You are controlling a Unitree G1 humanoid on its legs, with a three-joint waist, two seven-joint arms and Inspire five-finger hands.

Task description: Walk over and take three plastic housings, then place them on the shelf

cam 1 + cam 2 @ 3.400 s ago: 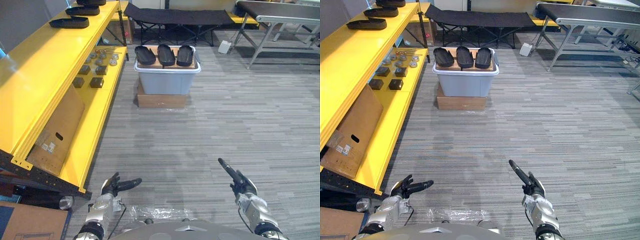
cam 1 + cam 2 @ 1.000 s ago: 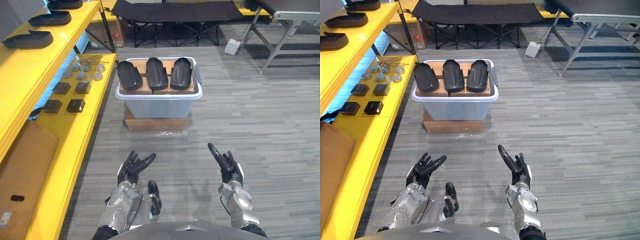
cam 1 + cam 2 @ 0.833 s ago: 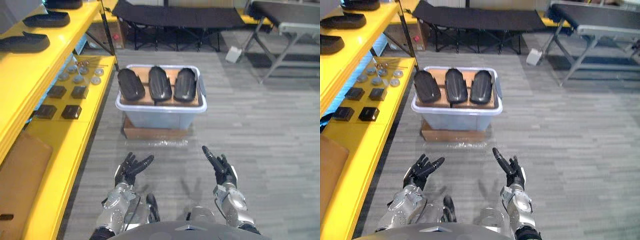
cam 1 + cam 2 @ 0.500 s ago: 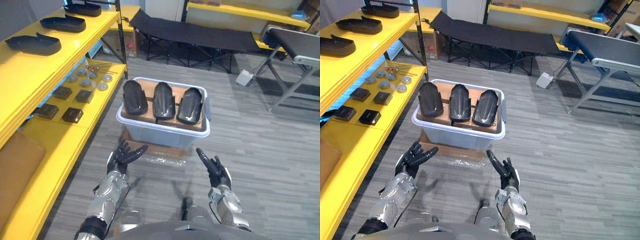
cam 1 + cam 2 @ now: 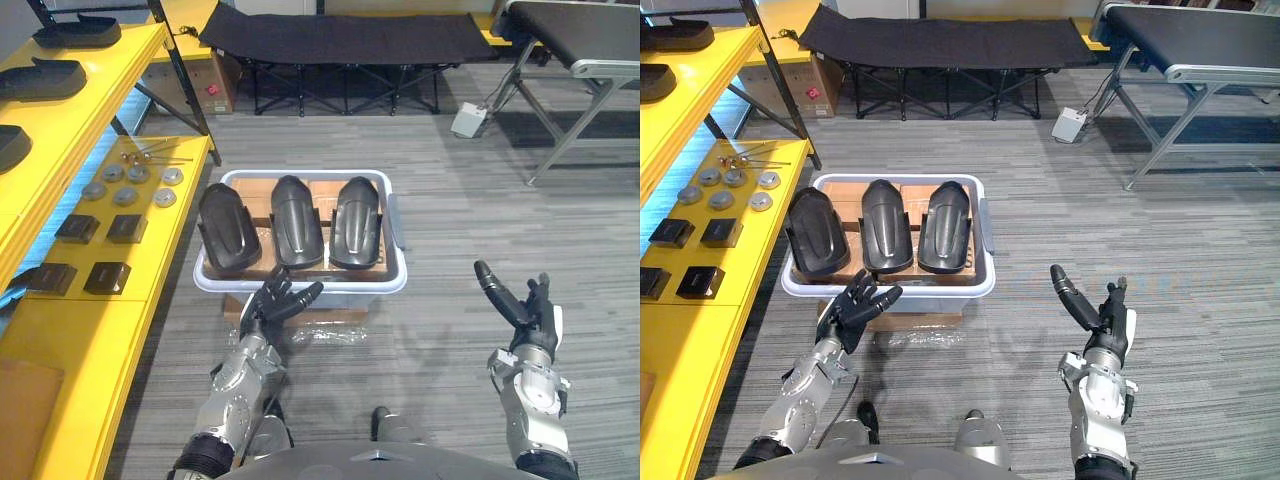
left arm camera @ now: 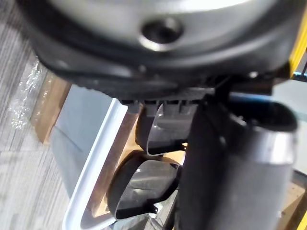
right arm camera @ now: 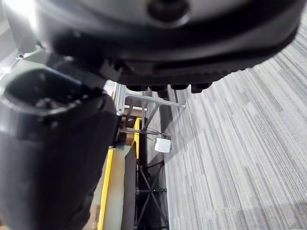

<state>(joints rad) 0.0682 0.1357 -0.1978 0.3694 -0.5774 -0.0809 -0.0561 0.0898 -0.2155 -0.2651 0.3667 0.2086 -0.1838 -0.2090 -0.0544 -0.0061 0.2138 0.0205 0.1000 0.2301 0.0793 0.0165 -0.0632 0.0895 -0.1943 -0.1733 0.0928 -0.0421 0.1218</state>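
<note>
Three black housings (image 5: 298, 222) in a grey tub (image 5: 345, 292), left robot hand (image 5: 272, 303) just beside it

A workshop or factory storeroom, shown by yellow shelf racking (image 5: 60, 330) carrying metal discs (image 5: 125, 195) and black blocks (image 5: 105, 228), and a steel-framed conveyor belt (image 5: 580, 25).

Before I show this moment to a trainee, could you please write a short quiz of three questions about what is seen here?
1. How many plastic housings lie on top of the tub? A) two B) three C) five
2. True or false: the left hand is shut on a housing.
3. Which hand is closer to the tub: the left hand or the right hand?
Key: 1) B. 2) False: it is open and holds nothing. 3) The left hand.
</note>
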